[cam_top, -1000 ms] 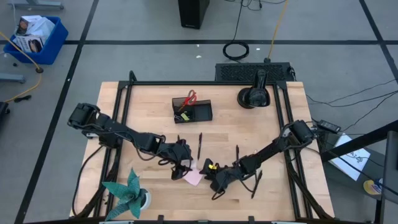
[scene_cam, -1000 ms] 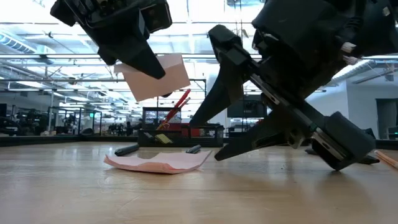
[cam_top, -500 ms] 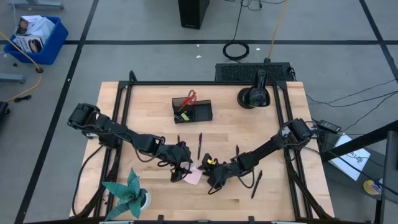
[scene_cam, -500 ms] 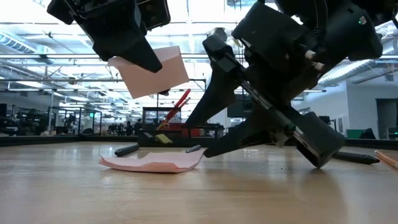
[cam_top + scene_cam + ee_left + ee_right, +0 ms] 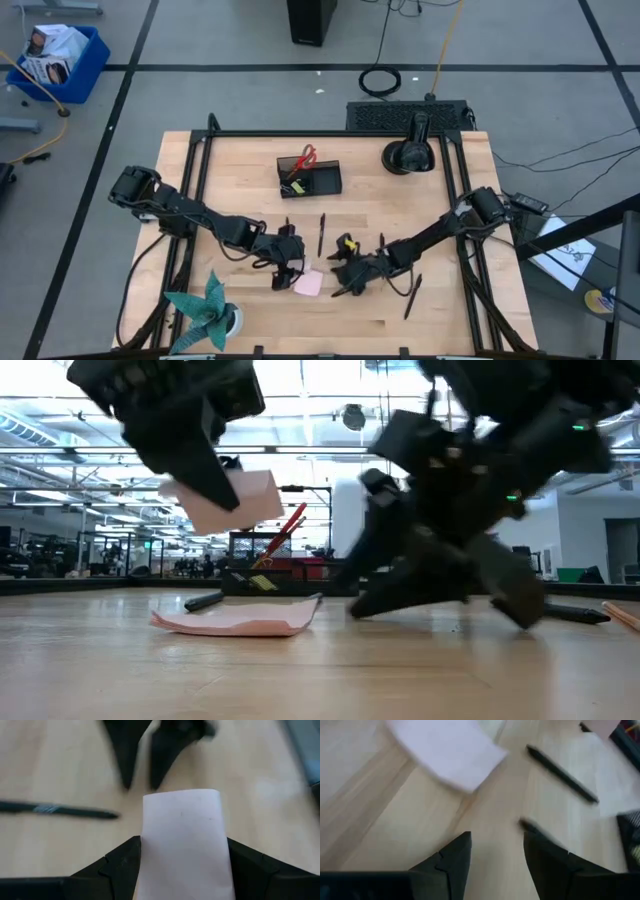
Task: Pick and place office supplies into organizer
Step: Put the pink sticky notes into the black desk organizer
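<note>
From above, both arms reach to the middle of the table (image 5: 240,170). The left gripper (image 5: 287,268) and right gripper (image 5: 345,280) lie either side of a pink sheet (image 5: 308,284) that rests flat on the wood. The organizer (image 5: 309,178) stands well apart toward the far edge, with red scissors (image 5: 305,157) upright in its taller section. One pen (image 5: 321,233) lies between the grippers and the organizer; a second pen (image 5: 412,296) lies beyond the right gripper. A yellow bit (image 5: 347,242) shows on top of the right gripper.

The low view adds height. The left gripper (image 5: 200,480) is raised off the table and clamped on a separate pink note (image 5: 245,500), which hangs clear above the flat sheet (image 5: 235,622). From above this lifted note cannot be told from the sheet beneath. The right gripper (image 5: 380,595) is tilted down with its tips at the table surface, just beside the sheet's edge. The organizer (image 5: 300,572) shows far behind.

The left wrist view confirms the grip: the note (image 5: 184,845) sits between the fingers (image 5: 117,865), pinched at its near end, with a pen (image 5: 55,810) on the wood beyond.

The right wrist view shows its fingers (image 5: 452,857) apart with bare wood between them, holding nothing. The sheet (image 5: 445,750) and a pen (image 5: 562,767) lie ahead.
</note>
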{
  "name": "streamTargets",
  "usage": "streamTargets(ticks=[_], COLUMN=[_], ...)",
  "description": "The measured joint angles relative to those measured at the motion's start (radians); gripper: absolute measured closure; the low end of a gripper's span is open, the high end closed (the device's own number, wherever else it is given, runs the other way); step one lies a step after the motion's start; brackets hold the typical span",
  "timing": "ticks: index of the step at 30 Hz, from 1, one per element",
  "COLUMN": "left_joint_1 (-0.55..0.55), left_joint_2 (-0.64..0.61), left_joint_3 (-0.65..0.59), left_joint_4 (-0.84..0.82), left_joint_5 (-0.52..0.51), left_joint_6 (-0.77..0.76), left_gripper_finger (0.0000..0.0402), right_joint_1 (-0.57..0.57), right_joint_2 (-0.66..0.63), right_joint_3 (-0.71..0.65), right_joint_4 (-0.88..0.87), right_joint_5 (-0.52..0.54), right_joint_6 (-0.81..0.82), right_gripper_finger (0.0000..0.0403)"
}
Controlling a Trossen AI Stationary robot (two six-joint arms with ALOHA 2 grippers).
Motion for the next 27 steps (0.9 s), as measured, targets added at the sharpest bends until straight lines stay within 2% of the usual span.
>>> streamTargets(ticks=[4,6,10,13,15,20,27], left_joint_1=[0.004,0.004,0.0,-0.009,-0.026,-0.065,-0.066], left_joint_2=[0.0,0.0,0.001,0.001,0.001,0.02,0.082], left_joint_3=[0.0,0.0,0.0,0.0,0.0,0.0,0.0], left_joint_4=[-0.073,-0.108,-0.086,-0.048,-0.015,0.129,0.1], left_joint_5=[-0.114,-0.126,-0.116,-0.022,0.012,0.011,0.009], left_joint_6=[0.0,-0.014,-0.044,-0.052,-0.034,0.011,0.034], left_gripper_finger=[0.0151,0.0151,0.0151,0.0151,0.0151,0.0151,0.0151], right_joint_1=[0.012,0.013,0.011,0.011,0.012,0.012,0.013], right_joint_2=[-0.045,-0.063,-0.091,-0.096,-0.099,-0.099,-0.1], right_joint_3=[-0.004,-0.004,-0.002,-0.002,0.0,-0.001,0.0], right_joint_4=[-0.004,0.016,0.026,0.012,0.002,-0.039,-0.04], right_joint_5=[-0.01,-0.014,-0.096,-0.145,-0.142,-0.143,-0.144], right_joint_6=[0.106,0.179,0.38,0.458,0.489,0.568,0.629], right_gripper_finger=[0.0231,0.0231,0.0227,0.0228,0.0231,0.0235,0.0236])
